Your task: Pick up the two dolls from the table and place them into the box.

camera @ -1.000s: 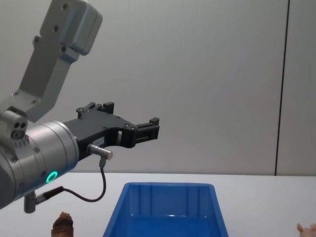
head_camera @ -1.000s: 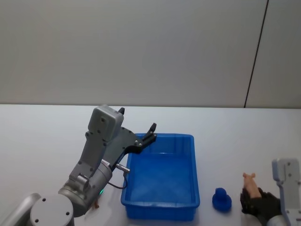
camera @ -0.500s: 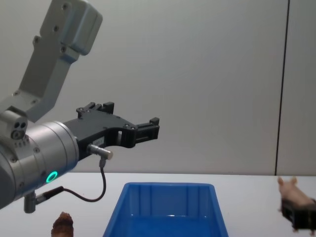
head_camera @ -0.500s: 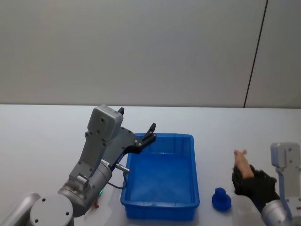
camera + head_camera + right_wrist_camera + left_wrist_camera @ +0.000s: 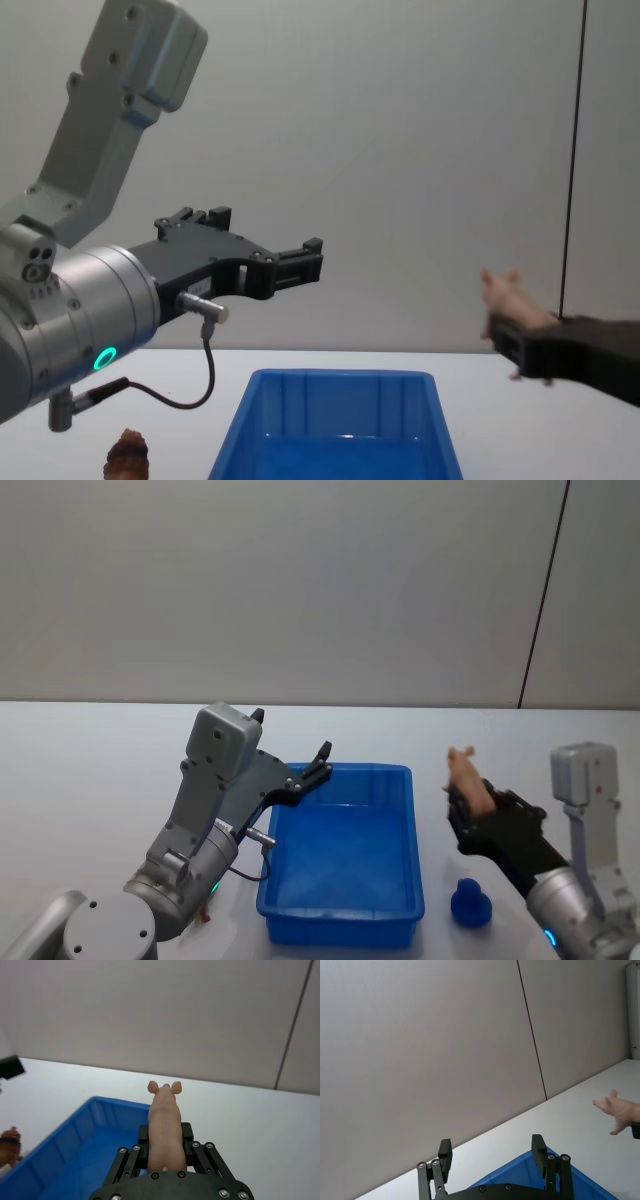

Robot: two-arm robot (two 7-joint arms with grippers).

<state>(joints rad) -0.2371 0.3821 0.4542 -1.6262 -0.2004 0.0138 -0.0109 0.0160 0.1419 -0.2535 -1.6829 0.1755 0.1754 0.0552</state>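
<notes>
One doll up in the air, the other down on the worktop.
The right gripper is clamped on the pale pink doll, holding it above the worktop just off the blue box at its 3 o'clock side. The left gripper hangs spread wide over the box's 10 o'clock corner. The reddish-brown doll sits by the 8 o'clock corner.

The head view looks down on the bright blue rectangular plastic bin; the chest view looks low across it, near the left arm. Both wrist views face forward toward the plain grey wall, sharing this bin.
</notes>
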